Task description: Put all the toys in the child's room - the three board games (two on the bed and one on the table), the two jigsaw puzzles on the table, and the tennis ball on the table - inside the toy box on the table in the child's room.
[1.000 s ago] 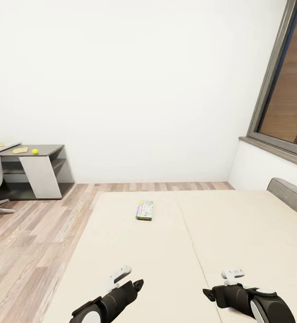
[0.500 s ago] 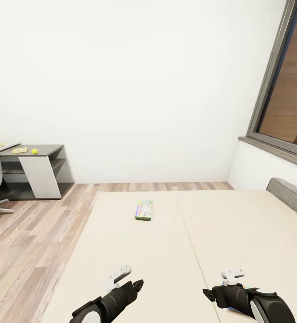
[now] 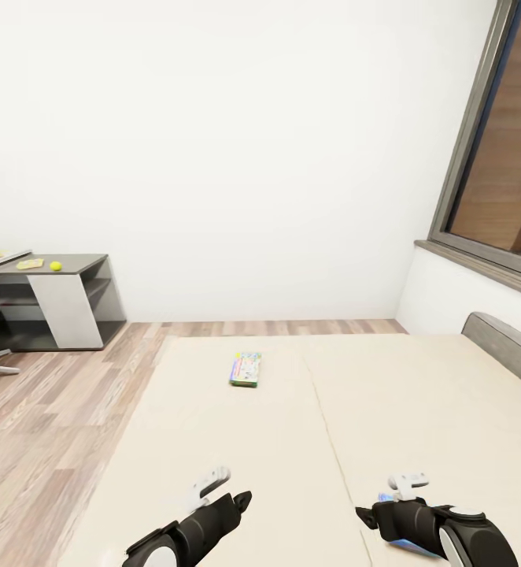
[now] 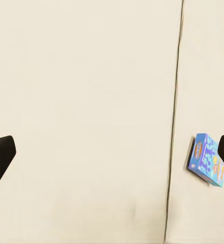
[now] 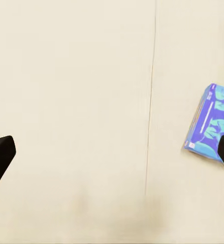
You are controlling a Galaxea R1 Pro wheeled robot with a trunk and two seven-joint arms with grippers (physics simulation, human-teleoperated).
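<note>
Both grippers, left (image 3: 241, 498) and right (image 3: 360, 514), hover open over the bed (image 3: 418, 417); a green game (image 3: 245, 369) lies ahead, a blue game (image 5: 212, 123) under the right arm.

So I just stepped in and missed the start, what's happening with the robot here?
The robot stands at the bed with both arms held low over the beige cover. The left gripper and right gripper are both open and empty. A green-edged board game lies further up the bed, and a blue board game lies just under the right arm. The tennis ball sits on the dark side table across the room. Nothing is picked up yet.
</note>
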